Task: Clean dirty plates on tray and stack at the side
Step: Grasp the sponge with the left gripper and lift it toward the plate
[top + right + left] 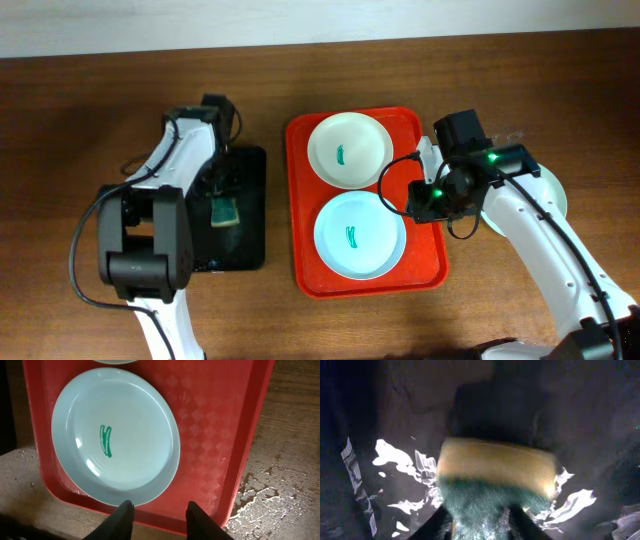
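Preparation for wiping, with green marks on both plates in the tray.
Shows the left gripper (481,525) pinched on the sponge (495,467) over the black tray (252,200) at 9 o'clock, blurred but seemingly held; shows the right gripper (160,516) part open and empty above the 6 o'clock rim of the pale blue plate (130,420) on the tray (210,435), with a second plate (362,135) at 12 o'clock and a third plate (553,195) outside at 3 o'clock. Likely calls next for carrying the sponge across to the green smear (105,440).

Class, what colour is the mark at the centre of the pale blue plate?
Green. The mark on the plate shows best in the right wrist view.
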Robot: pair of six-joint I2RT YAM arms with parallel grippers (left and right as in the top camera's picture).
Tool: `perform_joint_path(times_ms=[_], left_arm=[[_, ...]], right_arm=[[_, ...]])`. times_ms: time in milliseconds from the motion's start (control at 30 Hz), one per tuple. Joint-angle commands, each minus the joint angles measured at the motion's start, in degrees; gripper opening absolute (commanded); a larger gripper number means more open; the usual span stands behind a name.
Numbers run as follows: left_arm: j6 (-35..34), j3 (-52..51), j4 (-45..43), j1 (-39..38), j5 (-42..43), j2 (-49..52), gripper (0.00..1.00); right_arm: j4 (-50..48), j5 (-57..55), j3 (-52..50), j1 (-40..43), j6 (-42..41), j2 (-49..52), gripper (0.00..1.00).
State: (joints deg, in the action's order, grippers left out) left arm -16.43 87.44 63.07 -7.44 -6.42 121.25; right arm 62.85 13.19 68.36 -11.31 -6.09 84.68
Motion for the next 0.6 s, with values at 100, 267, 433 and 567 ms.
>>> perform_joint_path(times_ms=[100, 267, 433, 567], left_arm=[[-0.04, -5.16, -2.03, 0.09, 2.62, -0.35, 0.0], [0.26, 2.16, 4.57, 0.09, 2.58, -2.14, 0.0], [0.68, 11.23, 10.8, -0.5, 2.56, -6.27, 0.0], [0.68, 12.63, 11.08, -1.75, 2.67, -9.29, 0.0]], right_arm=[[0.28, 0.31, 0.66, -0.26, -0.44, -0.74, 0.36], [0.2, 0.28, 0.66, -0.26, -0.44, -0.74, 0.36], [1.51, -8.92, 0.42, -0.22, -14.27, -0.72, 0.33], [-1.27, -7.41, -1.81, -0.13, -14.73, 0.04, 0.39]])
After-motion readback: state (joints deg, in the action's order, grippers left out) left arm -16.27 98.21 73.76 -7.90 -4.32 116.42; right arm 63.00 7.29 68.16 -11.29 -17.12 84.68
